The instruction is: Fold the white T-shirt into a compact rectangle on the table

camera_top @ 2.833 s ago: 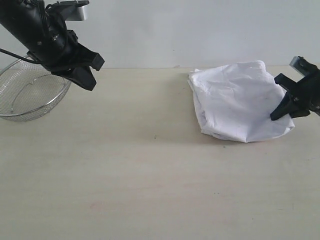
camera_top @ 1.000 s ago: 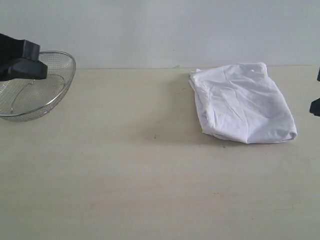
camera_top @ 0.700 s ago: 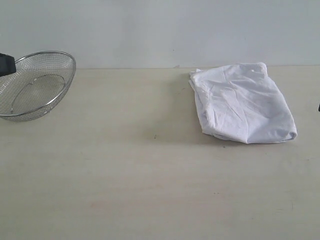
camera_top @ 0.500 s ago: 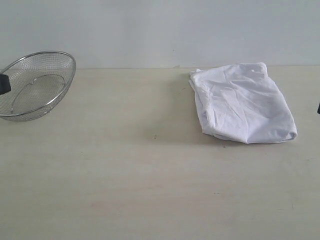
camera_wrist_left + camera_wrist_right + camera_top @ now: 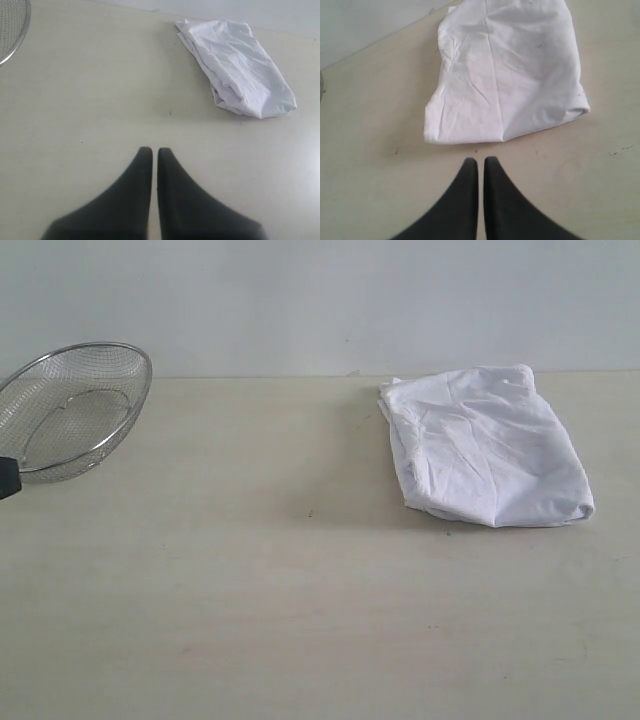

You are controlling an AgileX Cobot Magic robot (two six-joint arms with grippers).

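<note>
The white T-shirt [image 5: 485, 445] lies folded into a rumpled, roughly rectangular bundle on the right rear part of the table [image 5: 300, 590]; only plain white cloth shows, no lettering or tag. It also appears in the left wrist view [image 5: 235, 65] and the right wrist view [image 5: 505, 70]. My left gripper [image 5: 151, 150] is shut and empty, far from the shirt; only a dark tip of it [image 5: 6, 478] shows at the exterior view's left edge. My right gripper [image 5: 480, 161] is shut and empty, raised high above the table, back from the shirt, out of the exterior view.
A wire-mesh metal basket [image 5: 72, 410] rests tilted at the table's far left rear, its rim [image 5: 15, 30] also showing in the left wrist view. A pale wall runs behind the table. Small dark specks [image 5: 309, 513] dot the tabletop.
Both arms have drawn back from the scene: the right one left the shirt and went out of the exterior view, the left one withdrew to the left edge. The shirt has not moved.
</note>
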